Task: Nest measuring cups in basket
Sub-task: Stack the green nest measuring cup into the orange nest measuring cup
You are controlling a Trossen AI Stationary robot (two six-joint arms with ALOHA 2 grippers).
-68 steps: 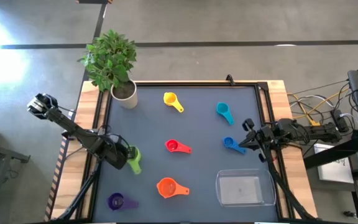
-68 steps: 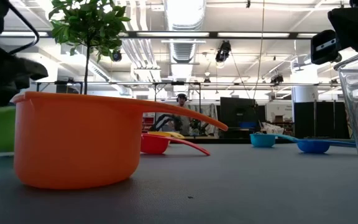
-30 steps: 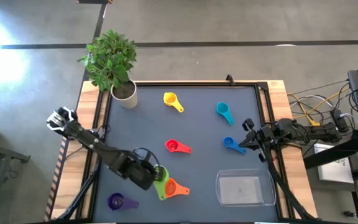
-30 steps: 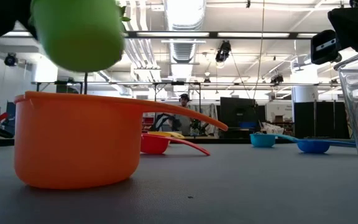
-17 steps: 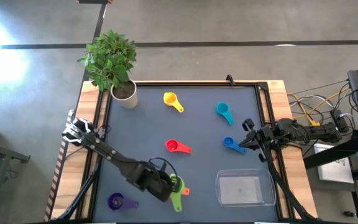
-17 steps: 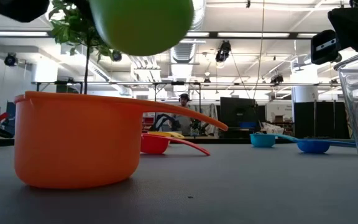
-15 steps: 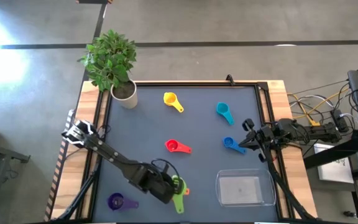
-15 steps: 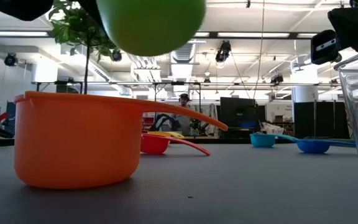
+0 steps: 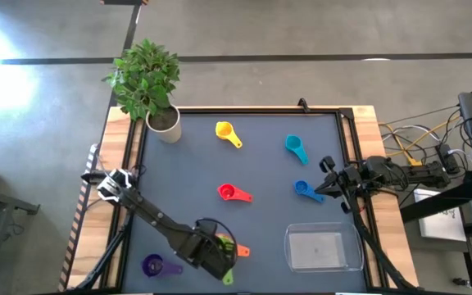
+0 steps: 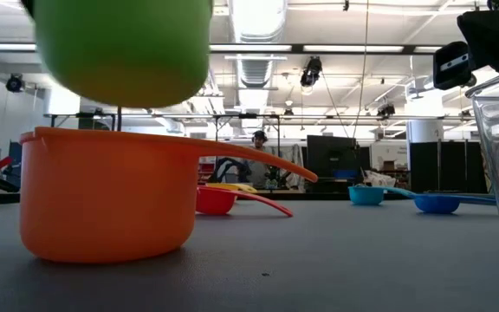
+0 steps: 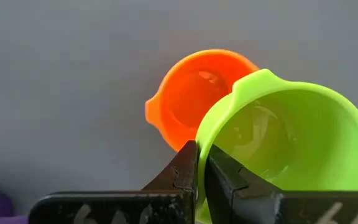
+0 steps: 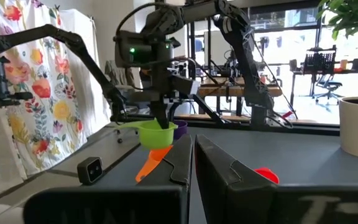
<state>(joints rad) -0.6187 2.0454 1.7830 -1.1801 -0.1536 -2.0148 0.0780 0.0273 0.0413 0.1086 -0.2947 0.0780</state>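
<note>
My left gripper is shut on the green measuring cup, which hangs above the orange cup near the table's front. The orange cup stands on its base on the mat. The purple cup lies at the front left. The red, yellow, teal and blue cups lie apart on the mat. The clear basket stands at the front right with nothing in it. My right gripper is shut and empty beside the blue cup. My left gripper holds the green cup's wall at the rim, one finger outside and one inside the bowl. The fingers come from above, pointing down. The cup hangs upright, mouth up, clear of the orange cup; its handle points toward the near edge.
A white plant pot with a green plant stands at the far left corner. A raised frame edges the mat. Bare mat lies between the orange cup and the basket.
My left gripper has carried the green cup, lifted clear, toward the table's right and near edges until it hangs over the orange cup. In the last half second it has come a little back toward the left and down. The right arm has kept still.
</note>
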